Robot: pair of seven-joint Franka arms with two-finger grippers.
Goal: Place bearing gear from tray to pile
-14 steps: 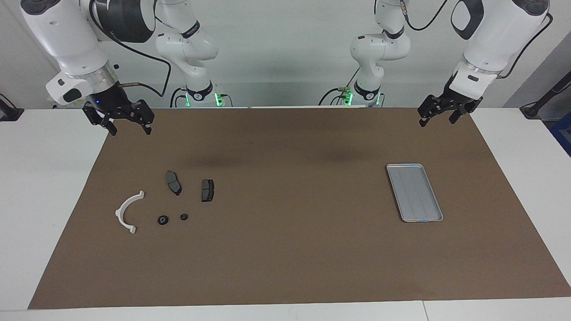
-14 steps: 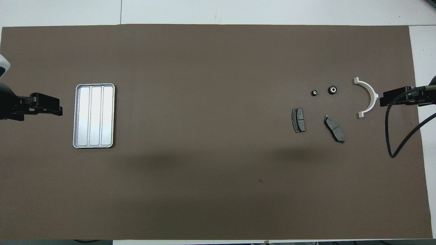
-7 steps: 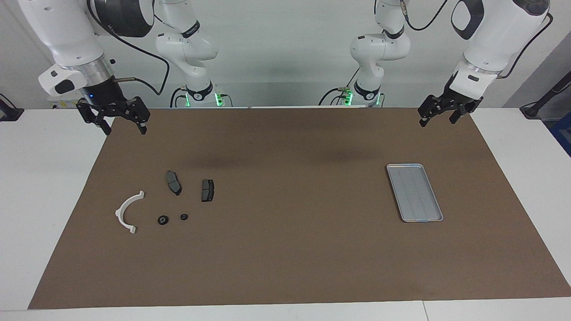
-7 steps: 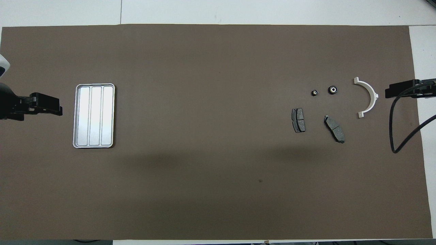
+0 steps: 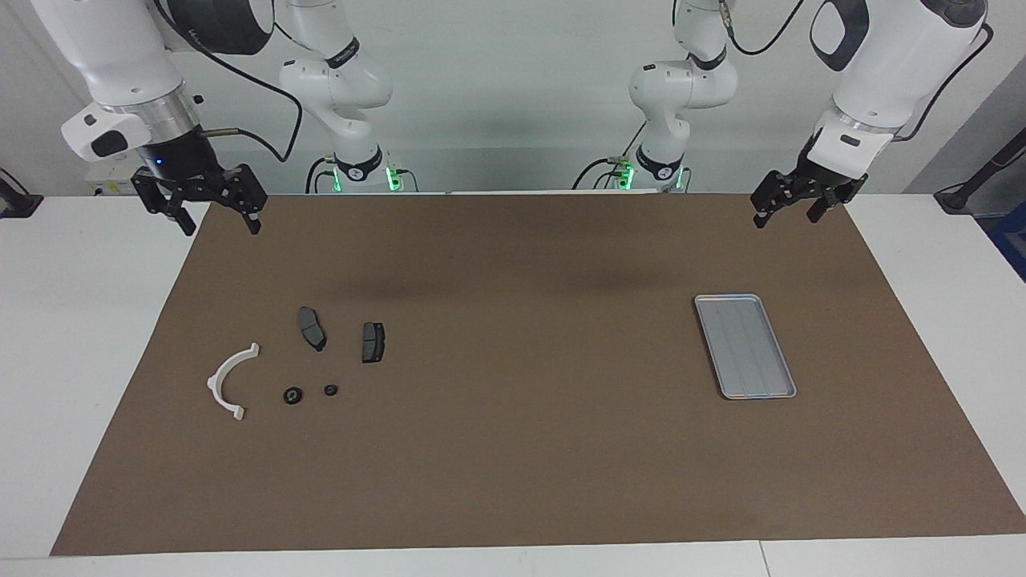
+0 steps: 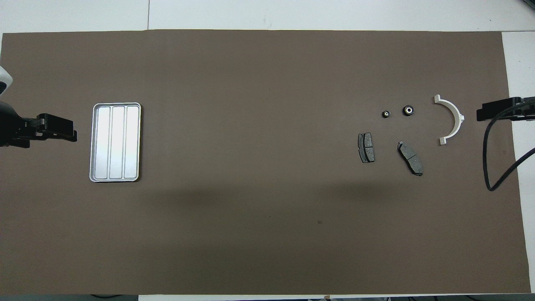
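from my console i see the brown mat (image 5: 513,449) covering most of the white table (image 5: 72,336), and nothing lies between the two groups of things on it. the tray (image 5: 745,346) sits toward the left arm's end, flat, with only its lengthwise ridges showing inside. the pile (image 5: 296,369) lies toward the right arm's end: a white half-ring bracket (image 5: 228,381), two dark brake-pad pieces (image 5: 312,328) side by side but apart, and farther from the robots than those, two small black round parts (image 5: 292,395), the larger one being nearer the bracket; i take one for the bearing gear, but they are too small for me to say which. the left gripper (image 5: 786,210) hangs over the mat near the middle of its own end, fingers spread and holding nothing. the right gripper (image 5: 218,215) hangs over the mat's edge at its end, fingers likewise spread and empty. in the overhead view both grippers are cut off at the picture's sides, and a black cable (image 6: 497,154) loops over the mat's edge beside the bracket. green lights glow at both arm bases (image 5: 365,172). i can read no writing anywhere.
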